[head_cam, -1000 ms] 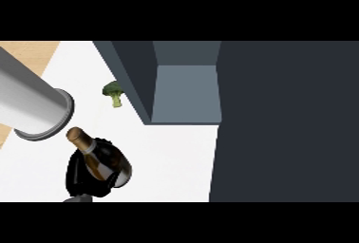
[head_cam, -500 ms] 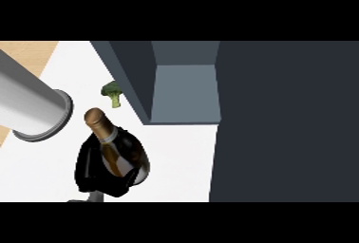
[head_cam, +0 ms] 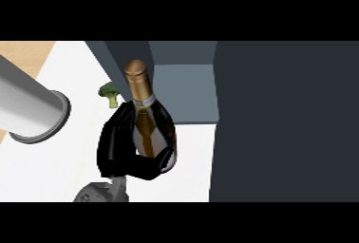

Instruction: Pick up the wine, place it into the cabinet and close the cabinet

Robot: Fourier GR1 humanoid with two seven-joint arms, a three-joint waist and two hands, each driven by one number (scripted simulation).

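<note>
The wine bottle point(head_cam: 145, 121) is dark, with a gold foil neck and a brown top. My right hand point(head_cam: 114, 144) is shut on its body, fingers curled round the left side and the thumb across the lower right. The bottle's neck points up the view, its top just left of the cabinet's open compartment point(head_cam: 184, 92), overlapping the cabinet's dark left side wall. The bottle's base shows past the thumb, at the lower right. My left hand does not show.
A broad dark cabinet face point(head_cam: 284, 121) fills the right side. A small broccoli floret point(head_cam: 108, 94) lies on the white counter point(head_cam: 52, 166) left of the bottle's neck. A big grey cylinder point(head_cam: 28, 107) crosses the left edge.
My right hand has carried the bottle up the view and to the right, toward the cabinet opening. The bottle's neck now reaches past the broccoli.
</note>
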